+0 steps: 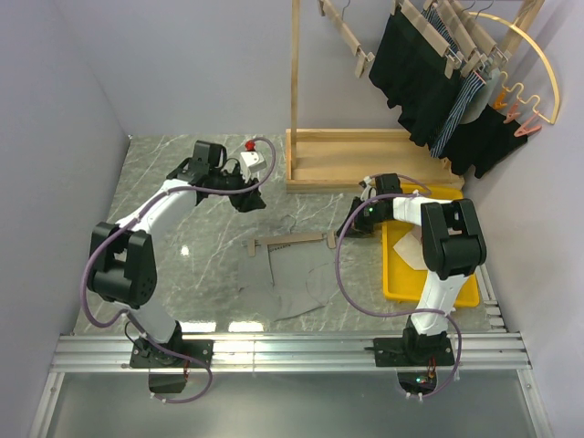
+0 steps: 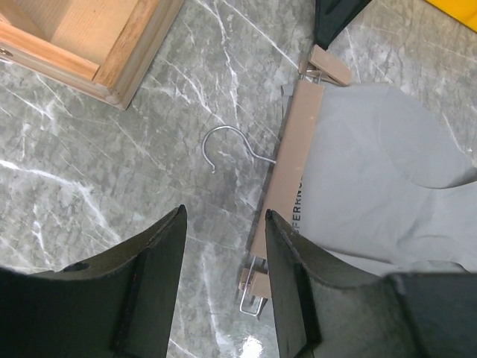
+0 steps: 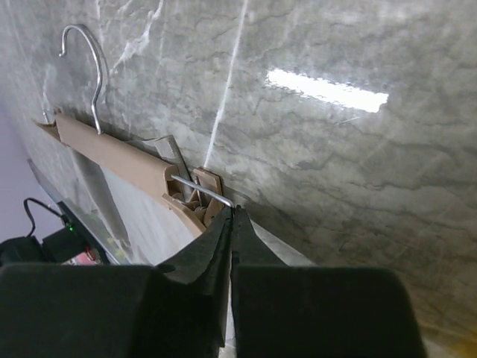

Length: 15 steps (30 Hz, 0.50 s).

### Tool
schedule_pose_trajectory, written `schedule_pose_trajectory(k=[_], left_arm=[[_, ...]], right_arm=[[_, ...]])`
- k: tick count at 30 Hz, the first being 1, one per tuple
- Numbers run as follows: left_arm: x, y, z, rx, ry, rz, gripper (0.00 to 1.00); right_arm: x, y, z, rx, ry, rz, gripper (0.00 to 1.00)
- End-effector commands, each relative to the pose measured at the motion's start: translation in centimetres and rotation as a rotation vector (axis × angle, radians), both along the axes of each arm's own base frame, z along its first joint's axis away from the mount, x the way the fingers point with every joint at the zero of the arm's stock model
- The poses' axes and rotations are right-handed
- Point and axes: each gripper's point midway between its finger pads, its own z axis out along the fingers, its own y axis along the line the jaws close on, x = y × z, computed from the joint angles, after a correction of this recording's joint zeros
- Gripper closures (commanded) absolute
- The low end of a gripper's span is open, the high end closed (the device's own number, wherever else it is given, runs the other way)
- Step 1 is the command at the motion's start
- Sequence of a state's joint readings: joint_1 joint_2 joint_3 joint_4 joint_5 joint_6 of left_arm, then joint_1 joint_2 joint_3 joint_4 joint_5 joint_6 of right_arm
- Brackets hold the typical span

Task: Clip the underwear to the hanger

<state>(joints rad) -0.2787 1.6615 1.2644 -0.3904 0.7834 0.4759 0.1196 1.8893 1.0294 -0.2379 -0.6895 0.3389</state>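
L gripper (image 2: 223, 283) hangs over the grey marble surface (image 2: 112, 186) w/ jaws apart, nothing between them; it sits on the hook side of the straight pale wooden hanger (image 2: 287, 171), near one end clip; R gripper (image 3: 232, 212) has its jaws pressed together, tips right at the wooden clip (image 3: 200, 190) on the other end of the bar, by its wire spring; can't tell if they pinch the wire. Hanger lies flat on the surface, thin metal hook (image 3: 98, 97) pointing twd the wooden rack base (image 2: 82, 45). Light grey soft fabric underwear (image 2: 373, 179) is spread flat on the surface approx. mid-way btw the arms, waistband edge under the bar, rest lying on the side away from the hook; yellow tray (image 1: 401, 290) just beside it on the R.
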Motion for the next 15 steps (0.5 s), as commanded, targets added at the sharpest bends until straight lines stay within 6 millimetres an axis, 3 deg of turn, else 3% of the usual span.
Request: schedule_pose_trajectory(k=[1, 5, 9, 15], left_arm=[[0.5, -0.6, 1.3, -0.022, 0.0, 0.004, 0.49], [0.1, -0.9, 1.7, -0.049, 0.034, -0.006, 0.49], [-0.7, -2.2, 3.5, -0.12, 0.084, -0.075, 0.48], [-2.1, -3.7, 5.4, -0.207, 0.188, -0.179, 0.41]], right_arm=[[1.2, 0.4, 1.3, 0.038, -0.061, 0.024, 1.0], [1.7, 1.2, 3.7, 0.099, -0.114, 0.043, 1.0], [2.2, 2.0, 6.9, 0.144, -0.198, 0.067, 1.0], [1.5, 3.6, 10.0, 0.143, -0.32, 0.165, 1.0]])
